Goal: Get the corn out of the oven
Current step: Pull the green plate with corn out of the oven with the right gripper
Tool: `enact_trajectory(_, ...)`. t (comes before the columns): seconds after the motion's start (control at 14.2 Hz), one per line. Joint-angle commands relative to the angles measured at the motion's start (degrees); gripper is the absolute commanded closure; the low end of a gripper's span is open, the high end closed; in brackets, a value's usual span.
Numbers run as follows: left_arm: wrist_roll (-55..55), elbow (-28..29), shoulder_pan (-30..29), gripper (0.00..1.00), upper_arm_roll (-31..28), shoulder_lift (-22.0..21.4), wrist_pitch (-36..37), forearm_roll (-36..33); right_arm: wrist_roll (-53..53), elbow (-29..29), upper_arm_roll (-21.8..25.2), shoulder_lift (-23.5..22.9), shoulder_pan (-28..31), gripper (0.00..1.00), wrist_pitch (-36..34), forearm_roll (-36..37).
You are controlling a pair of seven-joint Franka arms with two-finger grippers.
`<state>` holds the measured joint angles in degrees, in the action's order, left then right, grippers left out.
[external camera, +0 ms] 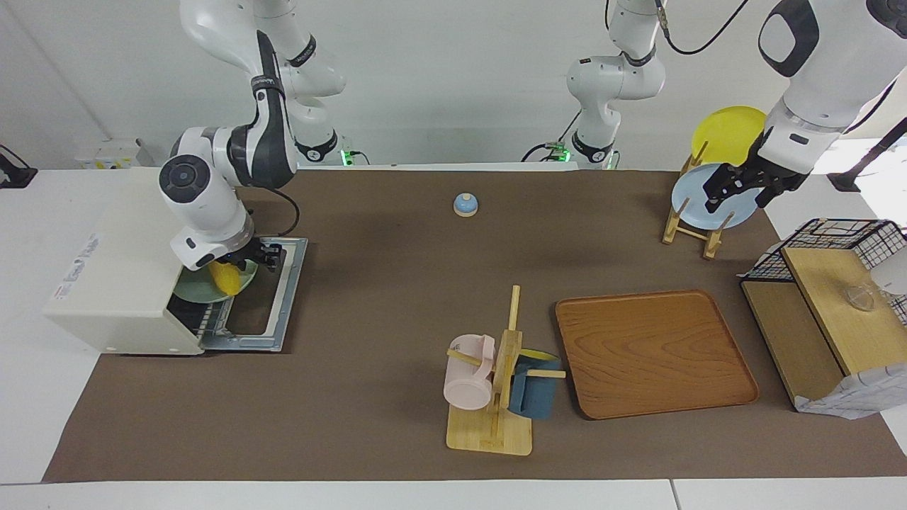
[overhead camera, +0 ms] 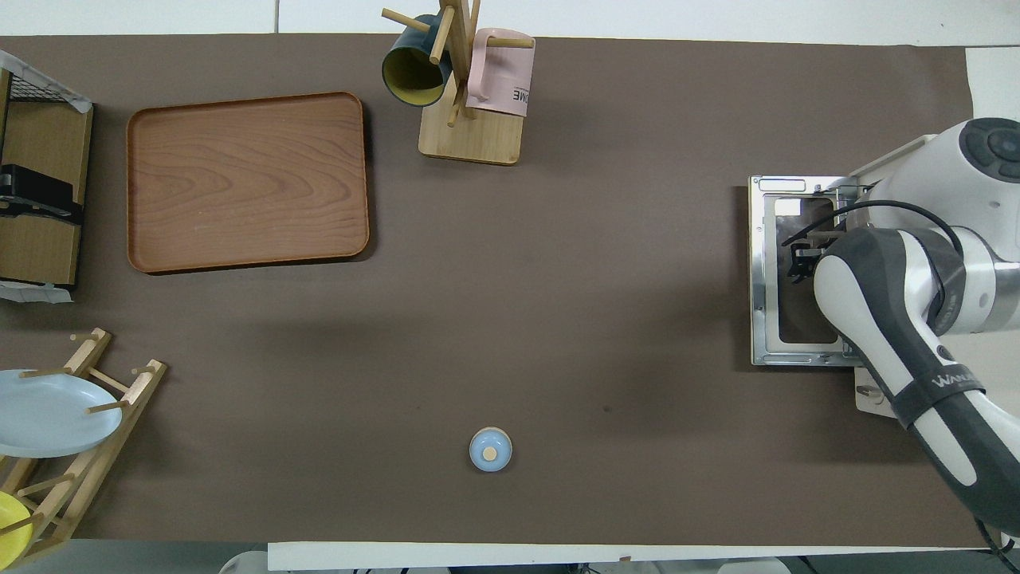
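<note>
Yellow corn (external camera: pixel 227 279), one, at one oven's (external camera: pixel 124 283) mouth

Counted on the table: one oven (external camera: pixel 127 283), one corn (external camera: pixel 227 279), three plates, two mugs, one wooden tray (external camera: pixel 652 352), one bell (external camera: pixel 465 205), two racks, one wire basket (external camera: pixel 836 244), two grippers.

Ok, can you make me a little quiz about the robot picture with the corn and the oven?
1. True or false: the oven has its door open.
2. The plate under the corn is: A green, B blue, C red.
3. Fill in: the ___ end effector is at the oven.
Key: 1 true. 2 A. 3 right end effector; the left end effector hangs near the wire basket.
</note>
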<state>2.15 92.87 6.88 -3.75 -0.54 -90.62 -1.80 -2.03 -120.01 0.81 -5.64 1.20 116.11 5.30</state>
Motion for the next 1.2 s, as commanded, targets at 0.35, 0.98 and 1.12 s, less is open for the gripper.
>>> enact_trajectory(0.35,0.05,0.65,-0.29,0.0,0.23,-0.25,-0.96,-0.48,-4.6,4.4,-0.8,0.73,-8.81,1.0,-5.07,5.6)
enact_trajectory(0.98,-0.04,0.56,-0.2,0.0,0.23,-0.16,-1.22,-0.48,-53.22,57.14,-2.99,-35.55,-41.18,1.0,-18.92,-4.77)
enact_trajectory(1.12,0.05,0.65,-0.29,0.0,0.23,-0.25,-0.87,-0.48,-58.08,57.18,-4.58,-38.12,-42.85,0.97,-12.95,-4.69)
